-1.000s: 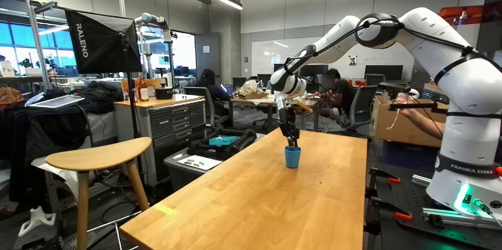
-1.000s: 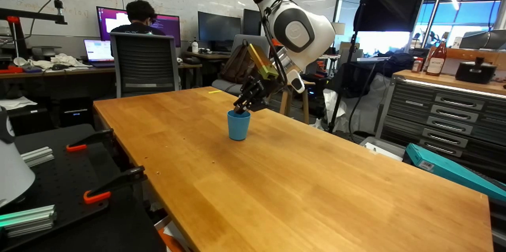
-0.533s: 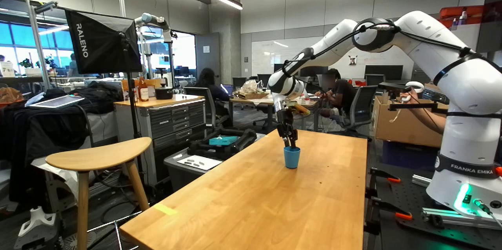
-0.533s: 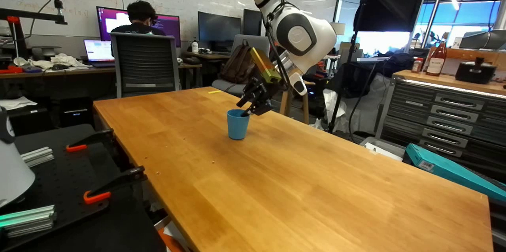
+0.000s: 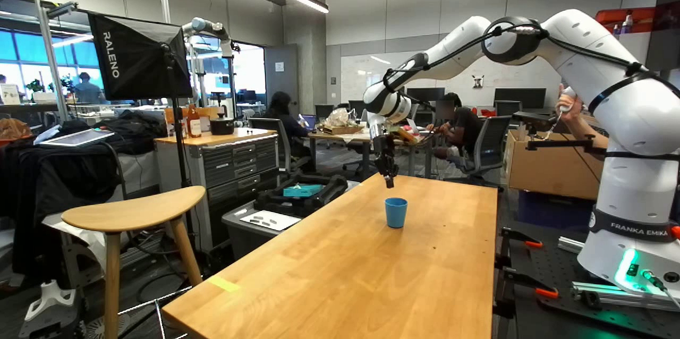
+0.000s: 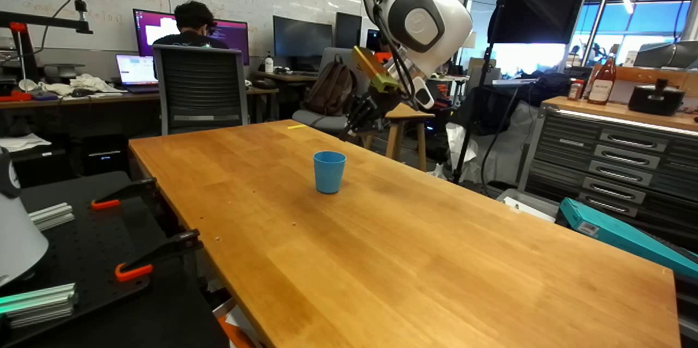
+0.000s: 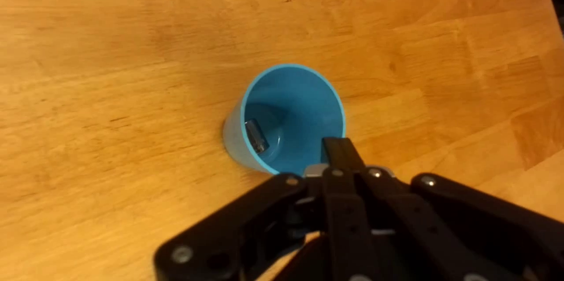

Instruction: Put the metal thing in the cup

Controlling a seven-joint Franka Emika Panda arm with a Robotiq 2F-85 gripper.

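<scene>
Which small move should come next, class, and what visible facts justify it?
Probably ease the closed claw up and away from the cup: the wrist view shows the metal thing lying inside it, and both exterior views show the claw apart from the upright cup, so nothing seems left to place.

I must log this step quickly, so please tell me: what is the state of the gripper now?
Gripper: closed, jaws together, holding nothing that I can see; the small metal piece lies inside the blue cup.
</scene>
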